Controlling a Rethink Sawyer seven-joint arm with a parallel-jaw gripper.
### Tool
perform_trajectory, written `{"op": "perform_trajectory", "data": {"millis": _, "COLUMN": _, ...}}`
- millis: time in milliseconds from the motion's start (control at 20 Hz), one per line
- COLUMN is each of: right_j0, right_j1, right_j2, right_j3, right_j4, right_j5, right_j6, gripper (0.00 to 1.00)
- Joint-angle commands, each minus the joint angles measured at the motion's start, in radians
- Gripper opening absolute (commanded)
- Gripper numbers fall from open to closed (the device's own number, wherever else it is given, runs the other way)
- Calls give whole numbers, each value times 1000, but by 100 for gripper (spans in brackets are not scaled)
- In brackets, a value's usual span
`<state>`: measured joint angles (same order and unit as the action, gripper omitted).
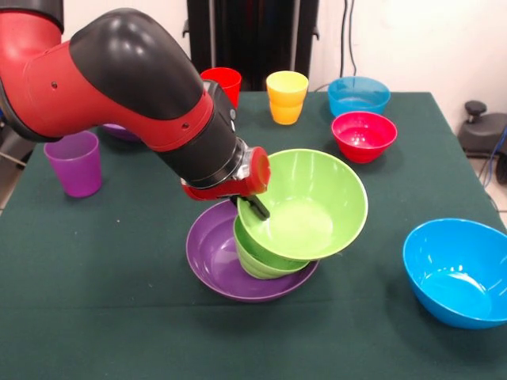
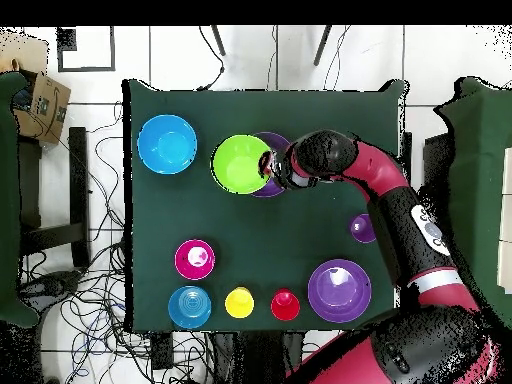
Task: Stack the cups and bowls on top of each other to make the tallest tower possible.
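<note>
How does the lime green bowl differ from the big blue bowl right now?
The lime green bowl sits tilted on a small green bowl inside a purple bowl; the big blue bowl rests alone on the table. The gripper is at the lime bowl's rim; nothing touches the blue one. Both are large, round, glossy and open side up.

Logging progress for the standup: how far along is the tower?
Done: a small green bowl sits in a large purple bowl.
In hand: the claw grips the rim of the large lime green bowl, which rests tilted on that stack.
Left: blue bowl, red bowl, light blue bowl, second purple bowl and three cups remain loose.
</note>
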<state>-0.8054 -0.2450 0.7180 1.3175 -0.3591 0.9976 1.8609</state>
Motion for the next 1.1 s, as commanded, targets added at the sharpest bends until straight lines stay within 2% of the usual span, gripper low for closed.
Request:
{"op": "perform_trajectory", "data": {"millis": 50, "right_j0": 2, "right_j1": 13, "right_j2": 7, "right_j3": -21, "right_j4": -92, "right_j5": 5, "right_j6": -301, "gripper": 0}}
{"op": "perform_trajectory", "data": {"millis": 1100, "right_j0": 5, "right_j1": -24, "right_j2": 13, "right_j3": -12, "right_j4": -73, "right_j5": 51, "right_j6": -288, "gripper": 0}}
